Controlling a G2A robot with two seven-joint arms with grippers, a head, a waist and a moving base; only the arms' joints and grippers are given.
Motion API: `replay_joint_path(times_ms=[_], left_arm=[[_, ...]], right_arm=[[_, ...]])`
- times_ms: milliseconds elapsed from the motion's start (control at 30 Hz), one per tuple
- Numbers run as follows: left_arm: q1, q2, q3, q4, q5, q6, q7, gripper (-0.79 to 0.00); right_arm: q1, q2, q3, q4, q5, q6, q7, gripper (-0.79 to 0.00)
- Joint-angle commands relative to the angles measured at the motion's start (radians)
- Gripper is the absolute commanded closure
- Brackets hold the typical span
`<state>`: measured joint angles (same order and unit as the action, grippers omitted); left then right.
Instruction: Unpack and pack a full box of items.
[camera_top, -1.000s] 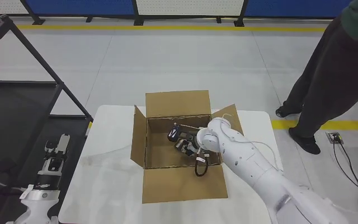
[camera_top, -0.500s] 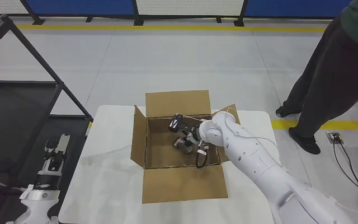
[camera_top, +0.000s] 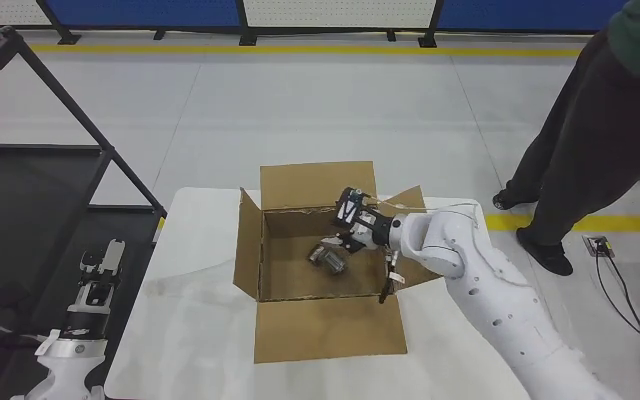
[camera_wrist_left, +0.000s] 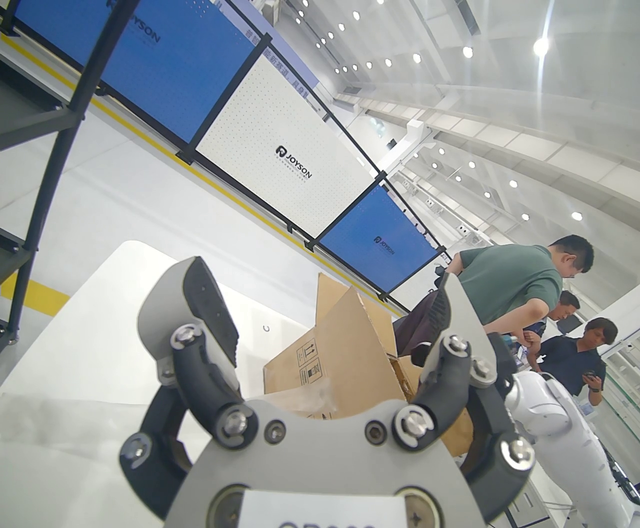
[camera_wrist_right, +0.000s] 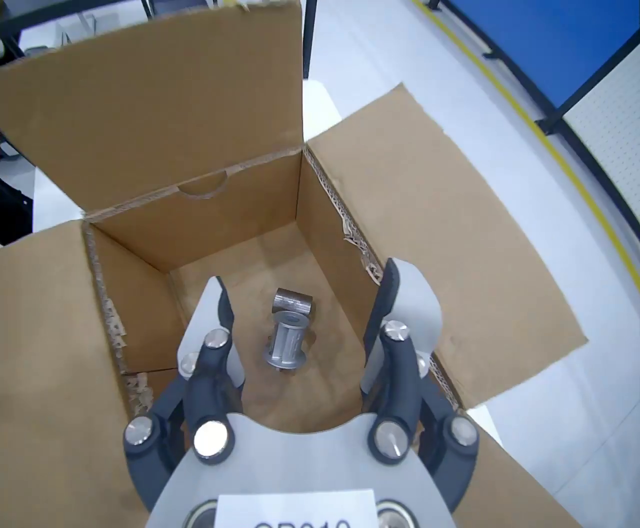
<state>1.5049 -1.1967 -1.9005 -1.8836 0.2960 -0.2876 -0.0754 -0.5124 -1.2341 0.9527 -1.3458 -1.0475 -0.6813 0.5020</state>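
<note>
Right now we see the cardboard box (camera_top: 330, 325) standing on the white table (camera_top: 200, 300), its four flaps folded outward and its top open. Our right gripper (camera_wrist_right: 305, 282) hangs over that opening, toward the box's far right corner in the top view. Its fingers (camera_wrist_right: 385, 300) are spread wide with nothing between them. On the box floor, seen from the right wrist view between those fingers, a grey metal toothed hub (camera_wrist_right: 286, 345) lies on its side. A short dark metal cylinder (camera_wrist_right: 292, 301) lies at one end of it, and as far as we can tell the two touch. Our left gripper (camera_wrist_left: 325, 280) sits well apart from the box, beside the table's left edge. It points upward, its fingers likewise spread and empty.
</note>
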Motion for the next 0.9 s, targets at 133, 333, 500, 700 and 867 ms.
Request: replay_joint_path(times_ms=[133,333,500,700,867], left_arm=[[0.000,0.000,0.000,0.000,0.000,0.000,0.000,-0.785],[0.000,0.000,0.000,0.000,0.000,0.000,0.000,-0.785],[0.000,0.000,0.002,-0.004,0.001,0.003,0.000,-0.785],[-0.022,0.004,0.078,-0.058,0.138,0.009,-0.082,-0.785],[-0.081,0.008,0.193,-0.058,0.263,-0.010,-0.183,-0.785]], right_arm=[[0.018,-0.002,-0.012,0.023,0.001,0.001,-0.001,-0.785],[0.018,-0.002,-0.012,0.023,0.001,0.001,-0.001,-0.785],[0.006,-0.001,-0.011,0.006,-0.003,-0.002,-0.023,-0.785],[-0.061,0.032,0.133,-0.036,0.134,-0.112,-0.110,-0.785],[-0.169,0.080,0.311,-0.086,0.336,-0.234,-0.065,-0.785]])
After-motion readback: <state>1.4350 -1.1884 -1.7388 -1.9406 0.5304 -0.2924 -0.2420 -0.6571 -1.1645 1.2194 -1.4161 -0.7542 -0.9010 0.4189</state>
